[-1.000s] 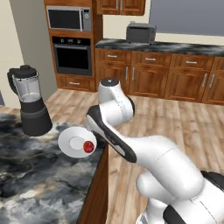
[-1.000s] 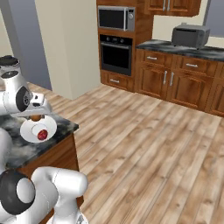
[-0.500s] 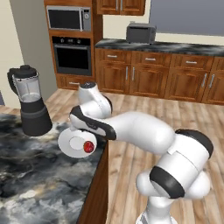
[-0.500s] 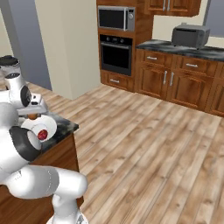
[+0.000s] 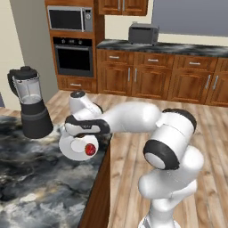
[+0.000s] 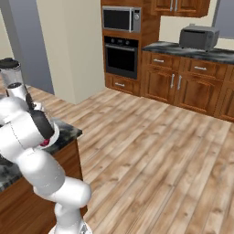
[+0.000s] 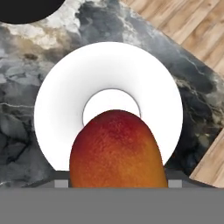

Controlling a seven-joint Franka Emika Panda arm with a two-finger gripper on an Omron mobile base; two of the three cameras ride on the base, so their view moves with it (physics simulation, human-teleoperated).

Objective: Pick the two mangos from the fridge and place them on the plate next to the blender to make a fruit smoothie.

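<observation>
The white plate (image 5: 67, 145) lies on the marble counter's corner, right of the blender (image 5: 30, 103). A deep red mango (image 5: 90, 149) rests on the plate's right side and also peeks out past the arm (image 6: 44, 143). My gripper (image 5: 81, 135) hangs just above the plate, shut on the orange mango (image 7: 116, 151). That mango sits low over the plate (image 7: 52, 96) between my fingertips. The blender's black base (image 7: 26, 8) shows beyond the plate. The fridge is out of view.
The dark marble counter (image 5: 40, 182) ends in an edge right beside the plate, with wooden floor (image 5: 129, 178) below. My own arm arches over the counter corner. Ovens and wooden cabinets (image 5: 147, 71) stand across the room.
The hand has shifted left and settled lower over the plate with the orange mango, while the elbow and upper arm rose higher. The red mango has stayed put.
</observation>
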